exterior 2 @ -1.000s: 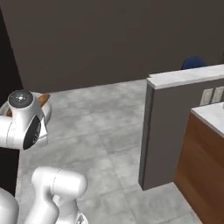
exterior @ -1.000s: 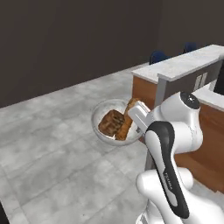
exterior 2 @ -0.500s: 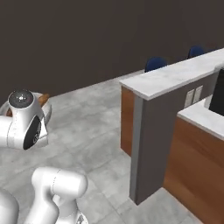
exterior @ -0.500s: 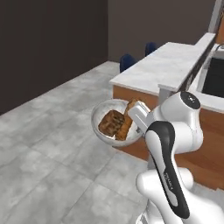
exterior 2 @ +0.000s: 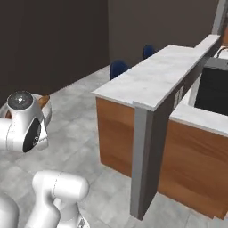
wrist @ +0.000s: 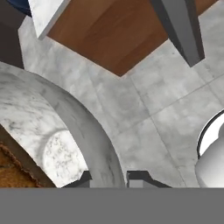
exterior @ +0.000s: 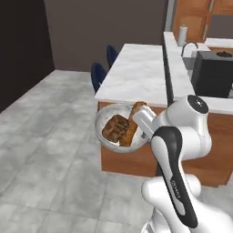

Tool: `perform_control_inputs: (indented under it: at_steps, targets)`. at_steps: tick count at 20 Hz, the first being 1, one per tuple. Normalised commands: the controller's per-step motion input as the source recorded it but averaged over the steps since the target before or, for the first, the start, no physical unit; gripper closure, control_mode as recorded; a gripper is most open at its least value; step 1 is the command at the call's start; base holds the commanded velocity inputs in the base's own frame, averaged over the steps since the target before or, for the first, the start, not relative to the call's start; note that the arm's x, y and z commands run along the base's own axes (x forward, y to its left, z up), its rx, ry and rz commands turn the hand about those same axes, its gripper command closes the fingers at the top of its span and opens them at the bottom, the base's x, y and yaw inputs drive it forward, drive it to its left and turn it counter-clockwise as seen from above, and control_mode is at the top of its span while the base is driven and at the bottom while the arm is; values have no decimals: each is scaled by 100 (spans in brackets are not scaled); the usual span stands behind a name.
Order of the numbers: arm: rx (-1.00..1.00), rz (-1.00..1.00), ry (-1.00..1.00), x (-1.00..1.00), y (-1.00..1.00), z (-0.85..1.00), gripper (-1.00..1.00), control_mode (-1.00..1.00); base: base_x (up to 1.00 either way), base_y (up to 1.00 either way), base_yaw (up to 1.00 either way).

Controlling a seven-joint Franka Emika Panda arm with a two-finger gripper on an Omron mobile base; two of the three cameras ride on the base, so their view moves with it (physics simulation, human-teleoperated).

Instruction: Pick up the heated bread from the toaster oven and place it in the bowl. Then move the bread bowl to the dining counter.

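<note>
The heated bread (exterior: 115, 128) is already lying in the bowl (exterior: 105, 139), alongside a long thin brown stick-like piece (exterior: 132, 126) leaning at the bread's 3 o'clock side. So the first half of the task can be judged done: bread out of the oven and into the bowl.

The bowl is seen lifted clear of any surface, carried in the air above the grey tiled floor (exterior: 41, 154). In the left base view it hangs in front of the near end of the dining counter (exterior: 136, 73), below the marble tabletop level, against the reddish-brown panel base (exterior: 123, 161). Dark-blue stools (exterior: 97, 75) stand at roughly 11 o'clock from the bowl, along the counter's side.

Remaining, as judged: the bowl has to be raised over the tabletop edge and set down on the marble, then released. Not yet done.

Hand (wrist: 108, 178): fingers are pinched together on the bowl's rim, as shown in the hand view, where the thick grey rim (wrist: 83, 131) runs straight down between the two dark fingertips (wrist: 139, 176). The speckled inside of the bowl and an edge of brown crust (wrist: 13, 168) lie at 8 o'clock of that view; the counter's wood base is at 12 o'clock.
</note>
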Motion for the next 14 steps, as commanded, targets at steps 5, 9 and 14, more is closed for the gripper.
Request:
perform_control_inputs:
  at_steps: [5,9,14]
  targets:
    - [0,0,0,0,0,0,100,100,100,89,-64]
    - [0,0,0,0,0,0,100,100,100,67,-61]
    - [0,0,0,0,0,0,100,100,94,25,-54]
